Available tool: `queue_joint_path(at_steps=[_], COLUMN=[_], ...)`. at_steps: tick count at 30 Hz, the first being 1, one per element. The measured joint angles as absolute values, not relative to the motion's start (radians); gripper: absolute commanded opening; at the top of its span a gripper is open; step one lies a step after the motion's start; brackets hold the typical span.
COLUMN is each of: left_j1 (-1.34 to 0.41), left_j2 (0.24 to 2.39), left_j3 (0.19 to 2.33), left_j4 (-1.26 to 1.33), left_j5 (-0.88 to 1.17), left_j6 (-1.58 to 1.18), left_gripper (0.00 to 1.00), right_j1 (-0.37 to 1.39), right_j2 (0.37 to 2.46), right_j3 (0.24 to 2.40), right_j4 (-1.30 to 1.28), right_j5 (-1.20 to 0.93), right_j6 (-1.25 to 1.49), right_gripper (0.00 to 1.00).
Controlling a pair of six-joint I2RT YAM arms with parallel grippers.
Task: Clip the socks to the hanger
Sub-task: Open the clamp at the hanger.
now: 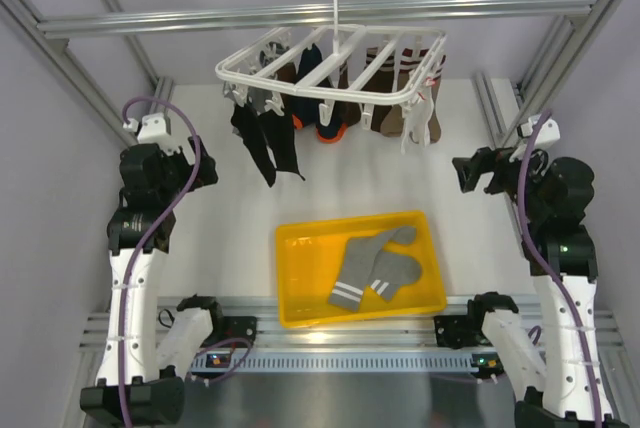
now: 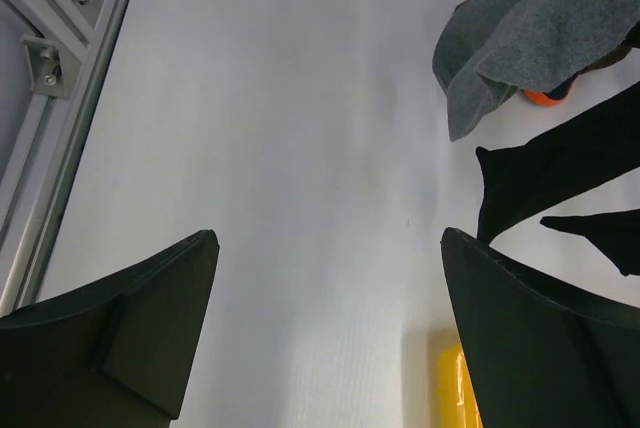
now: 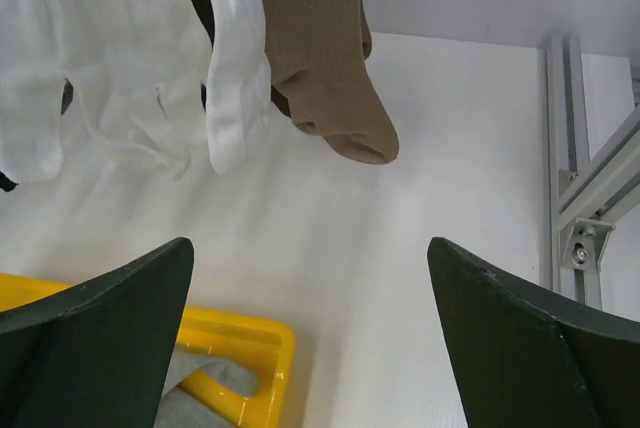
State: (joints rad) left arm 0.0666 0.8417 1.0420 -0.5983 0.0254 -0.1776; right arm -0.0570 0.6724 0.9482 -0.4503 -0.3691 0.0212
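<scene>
The two grey socks [image 1: 375,266] with white stripes at the cuff lie overlapping in the yellow tray [image 1: 300,298]. A bit of one sock [image 3: 200,388] shows in the right wrist view. The white hanger [image 1: 330,68] hangs at the back, with dark, brown and white garments clipped on it. My left gripper [image 1: 203,173] [image 2: 330,333] is open and empty, left of the tray over bare table. My right gripper [image 1: 468,173] [image 3: 310,338] is open and empty, right of the tray and pointing toward it.
Black socks [image 2: 560,168] and a grey cloth [image 2: 520,28] hang from the hanger's left side. White items [image 3: 100,68] and a brown sock [image 3: 320,58] hang from its right. The tray's corner [image 2: 455,388] and rim [image 3: 240,338] show in the wrist views. Aluminium frame rails [image 1: 300,16] surround the table.
</scene>
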Motion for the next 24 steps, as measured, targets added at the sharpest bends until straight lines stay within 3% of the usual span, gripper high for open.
queue_joint_path(at_steps=[5, 18, 24], left_j1=[0.067, 0.066, -0.025], left_j2=[0.825, 0.727, 0.737], left_j3=[1.045, 1.04, 0.978], left_j4=[-0.575, -0.264, -0.035], left_j5=[0.041, 0.532, 0.637], left_j6=[-0.144, -0.187, -0.242], left_gripper=[0.98, 0.88, 0.85], right_j1=[-0.061, -0.062, -0.062], right_j2=[0.677, 0.662, 0.664], right_j3=[0.97, 1.026, 1.027], right_j4=[-0.44, -0.298, -0.253], right_j5=[-0.338, -0.542, -0.616], right_j6=[0.081, 0.2, 0.274], right_gripper=[1.0, 1.0, 1.0])
